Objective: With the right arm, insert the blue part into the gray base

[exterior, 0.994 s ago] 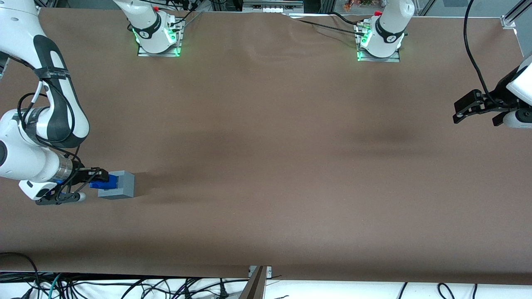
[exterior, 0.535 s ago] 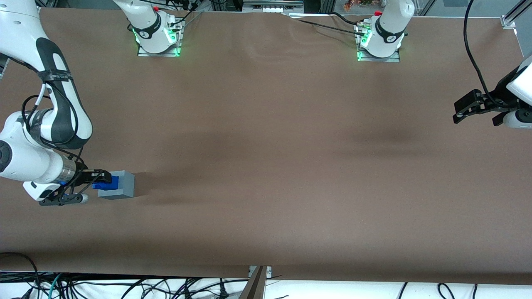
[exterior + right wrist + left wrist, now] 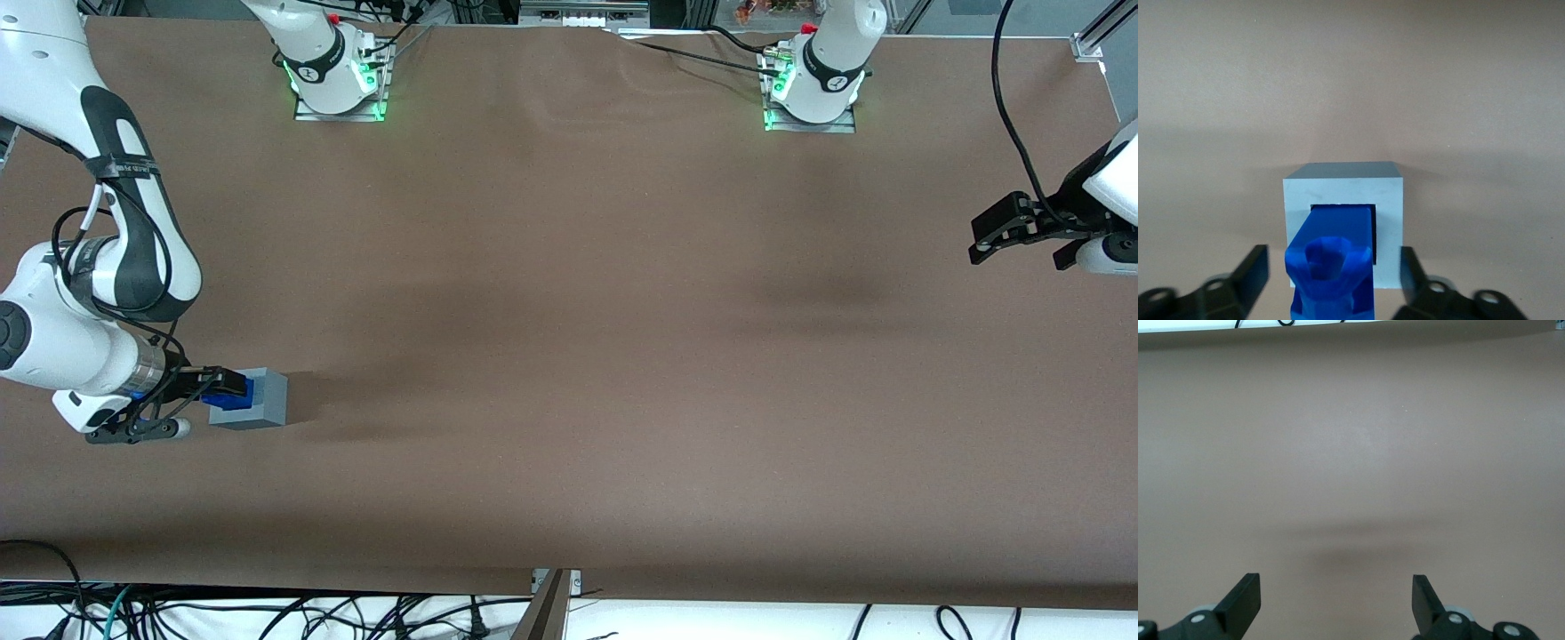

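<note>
Gripper [image 3: 1331, 283]: it stands over the gray base, and you see its two black fingers [image 3: 1250, 273] spread wide, one on each side of the blue part, touching nothing. It holds nothing.
Blue part [image 3: 1331, 257]: it sits with its blocky end in the square recess of the gray base, and the lobed knob faces the wrist camera. It looks a little tilted, so I judge it is not fully seated.
Long axis: it runs from the knob into the recess, nearly straight to the recess floor, with the knob end leaning slightly off.
Gray base [image 3: 263, 400]: it rests on the brown table [image 3: 578, 311] at the working arm's end.
Your step: I think you should lift straight away from the base, or press the knob gently to seat it. Avoid any sideways move; a finger may catch the knob.
</note>
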`<control>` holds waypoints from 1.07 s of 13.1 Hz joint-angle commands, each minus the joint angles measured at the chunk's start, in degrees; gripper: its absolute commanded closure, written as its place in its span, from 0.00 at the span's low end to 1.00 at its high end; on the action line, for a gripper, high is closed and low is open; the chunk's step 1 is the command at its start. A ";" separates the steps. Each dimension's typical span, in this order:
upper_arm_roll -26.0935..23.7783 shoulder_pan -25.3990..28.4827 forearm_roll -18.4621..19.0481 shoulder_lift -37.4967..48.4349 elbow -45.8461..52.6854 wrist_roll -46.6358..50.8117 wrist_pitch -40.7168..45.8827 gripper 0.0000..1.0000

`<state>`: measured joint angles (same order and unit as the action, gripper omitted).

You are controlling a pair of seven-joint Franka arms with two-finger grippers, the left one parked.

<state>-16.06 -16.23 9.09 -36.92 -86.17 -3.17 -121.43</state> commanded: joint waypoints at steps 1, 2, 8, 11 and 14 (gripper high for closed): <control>-0.55 -0.29 -0.30 1.85 -0.32 0.35 0.40 0.01; -0.81 -0.29 -0.30 3.07 -0.32 0.35 2.32 0.01; -4.94 -0.38 -1.09 22.03 -0.40 0.79 22.95 0.01; -5.21 -0.47 -6.44 32.06 -1.54 0.36 31.93 0.01; -4.24 -0.12 -9.27 34.55 -1.90 0.88 35.03 0.01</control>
<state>-21.17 -16.19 1.63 -3.31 -85.95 -2.66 -86.54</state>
